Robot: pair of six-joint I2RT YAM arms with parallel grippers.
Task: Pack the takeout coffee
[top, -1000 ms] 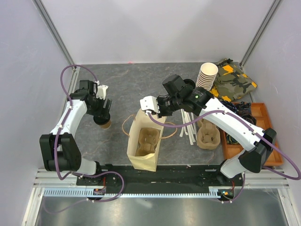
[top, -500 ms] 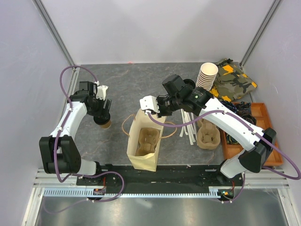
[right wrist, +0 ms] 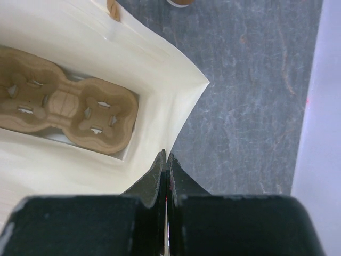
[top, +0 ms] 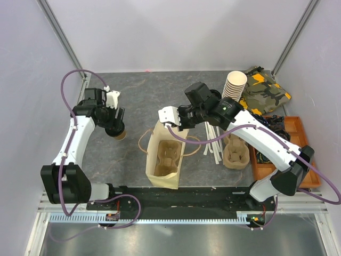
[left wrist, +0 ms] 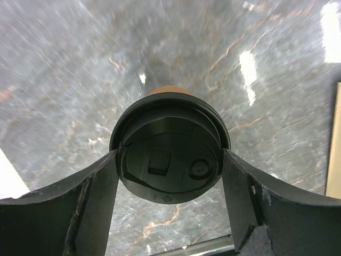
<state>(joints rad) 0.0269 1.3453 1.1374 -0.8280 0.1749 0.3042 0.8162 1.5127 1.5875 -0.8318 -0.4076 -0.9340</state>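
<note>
You're roughly halfway: your left gripper (left wrist: 170, 156) clamps the lidded takeout coffee (left wrist: 169, 168) at ten o'clock from the paper bag (top: 151, 157), whose rim your right gripper (right wrist: 165, 166) pinches, so seating it in the carrier (right wrist: 69, 106) inside remains.

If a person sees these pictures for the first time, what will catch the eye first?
The open paper bag at the centre, a cup carrier inside, its far rim pinched by the right gripper. On the left, the left gripper grips the black-lidded takeout coffee.
</note>
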